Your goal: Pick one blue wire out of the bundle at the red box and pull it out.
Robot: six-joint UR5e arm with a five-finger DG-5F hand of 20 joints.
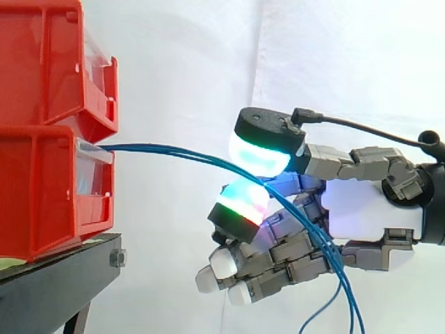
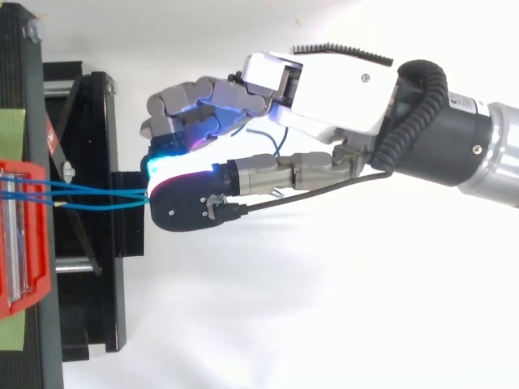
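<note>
Several thin blue wires (image 1: 174,149) leave the front slot of the lower red box (image 1: 42,195) and run right to my hand (image 1: 368,209). They pass between the upper pad (image 1: 261,146), glowing white and green, and a lower fingertip (image 1: 240,205), glowing green and red, which close on them from above and below. Past the pinch the wires slope down across the palm and hang off at the lower right (image 1: 348,299). The other fingers curl below with white tips (image 1: 222,261). From above, the wires (image 2: 97,194) stretch from the box (image 2: 20,235) to the hand (image 2: 324,81).
A second red box (image 1: 42,62) is stacked on the lower one. Both rest on a black stand (image 1: 55,285) at the left. A white curtain hangs behind.
</note>
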